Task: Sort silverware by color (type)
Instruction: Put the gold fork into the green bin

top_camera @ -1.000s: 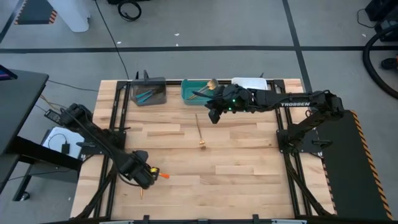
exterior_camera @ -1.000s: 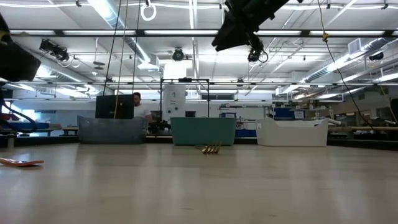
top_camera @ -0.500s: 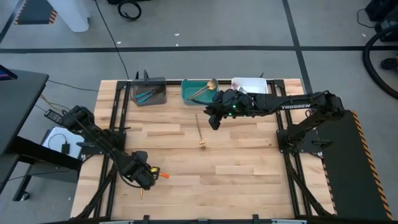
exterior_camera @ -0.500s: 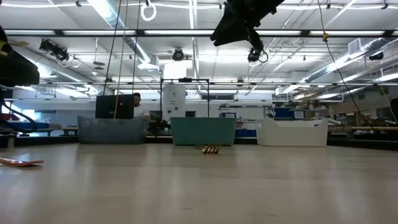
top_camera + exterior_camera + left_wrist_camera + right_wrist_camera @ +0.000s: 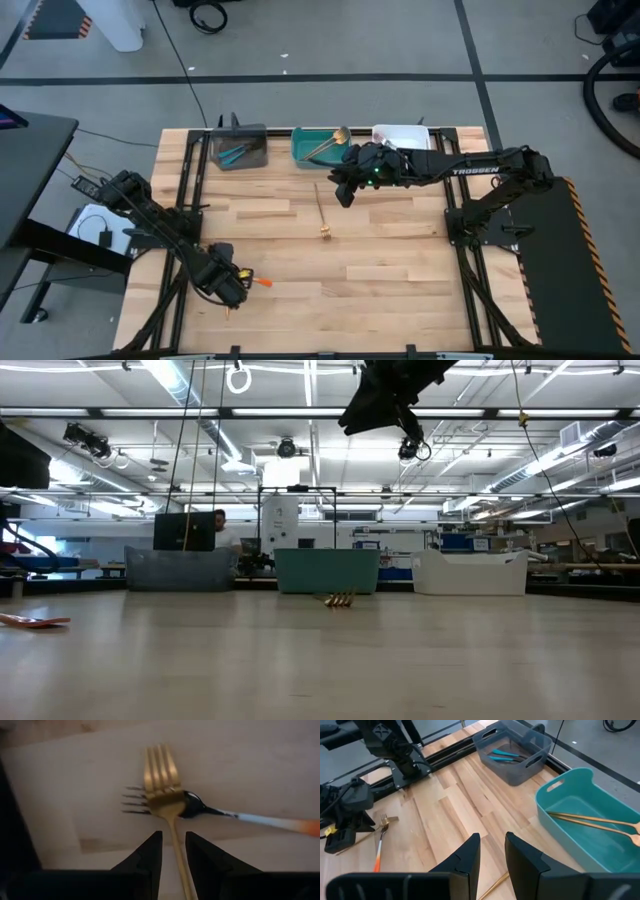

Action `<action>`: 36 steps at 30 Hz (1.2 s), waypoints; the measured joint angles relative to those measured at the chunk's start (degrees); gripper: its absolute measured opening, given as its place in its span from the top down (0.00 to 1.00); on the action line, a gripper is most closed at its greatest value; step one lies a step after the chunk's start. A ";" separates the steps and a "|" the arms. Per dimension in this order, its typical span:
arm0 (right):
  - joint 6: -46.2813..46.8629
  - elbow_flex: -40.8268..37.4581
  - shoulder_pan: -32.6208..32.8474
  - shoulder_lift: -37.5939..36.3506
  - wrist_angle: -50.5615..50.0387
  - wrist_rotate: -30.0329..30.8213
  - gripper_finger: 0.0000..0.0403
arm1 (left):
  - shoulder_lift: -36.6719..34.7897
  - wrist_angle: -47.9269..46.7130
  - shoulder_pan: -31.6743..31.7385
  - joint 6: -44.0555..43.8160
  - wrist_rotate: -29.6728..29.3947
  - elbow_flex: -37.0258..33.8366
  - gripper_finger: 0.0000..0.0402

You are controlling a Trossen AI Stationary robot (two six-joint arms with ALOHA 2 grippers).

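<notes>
My left gripper (image 5: 224,287) is low over the table's near left part. It is open by a narrow gap, and its fingers stand on either side of the handle of a gold fork (image 5: 167,805). That fork lies flat, its tines across the dark head of an orange-handled fork (image 5: 260,820) (image 5: 260,282). My right gripper (image 5: 343,190) hangs high above the table (image 5: 390,400), narrowly open and empty, just near of the teal bin (image 5: 318,146). A second gold fork (image 5: 323,212) lies flat at mid-table (image 5: 340,600).
Three bins stand along the far edge. The grey bin (image 5: 240,150) holds blue utensils (image 5: 502,756), the teal bin (image 5: 590,820) holds gold ones (image 5: 590,822), and a white bin (image 5: 405,135) sits to the right. Bare wooden table (image 5: 400,260) spreads between the arms.
My right gripper has drawn back a little from the teal bin toward the near edge, uncovering the white bin. My left gripper has hardly moved. The forks lie as they did.
</notes>
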 joint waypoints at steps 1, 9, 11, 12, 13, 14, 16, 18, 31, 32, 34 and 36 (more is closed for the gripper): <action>0.00 0.00 0.00 0.00 -0.01 0.00 0.76 | 0.00 0.93 -0.01 0.11 -0.02 0.00 0.77; 0.00 0.00 0.00 0.00 -0.09 0.03 0.76 | 5.12 1.58 0.19 -0.60 3.62 0.21 0.78; 0.00 0.00 0.00 0.00 -0.15 0.04 0.76 | 7.07 2.08 0.23 -0.49 4.57 0.31 0.79; 0.00 0.00 0.00 0.00 -0.15 0.04 0.76 | 7.63 2.49 0.19 -0.22 4.58 0.37 0.80; 0.00 0.00 -0.02 0.00 -0.20 0.04 0.76 | 8.12 2.75 0.10 0.18 4.16 0.42 0.80; 0.00 0.00 -0.02 0.00 -0.22 0.04 0.76 | 8.26 2.91 0.10 0.43 3.84 0.46 0.81; 0.00 0.00 0.00 0.00 -0.20 0.04 0.76 | 8.28 2.98 0.14 0.50 3.60 0.44 0.85; 0.00 0.00 0.00 0.00 -0.12 0.04 0.76 | 7.78 2.75 0.53 0.72 3.44 0.36 0.91; 2.09 0.00 -0.06 0.00 0.21 -1.87 0.76 | -3.14 -4.00 0.21 7.91 -4.87 5.87 0.97; 2.87 0.00 -0.11 0.02 0.35 -2.20 0.76 | -4.10 -5.12 0.45 8.30 -7.89 7.09 0.97; 4.48 0.00 -0.23 0.02 0.74 -3.23 0.76 | -5.74 -7.04 1.40 9.72 -14.67 9.47 0.97; 5.04 0.00 -0.53 0.02 1.10 -4.43 0.76 | -7.20 -8.97 3.45 12.26 -21.66 11.44 0.97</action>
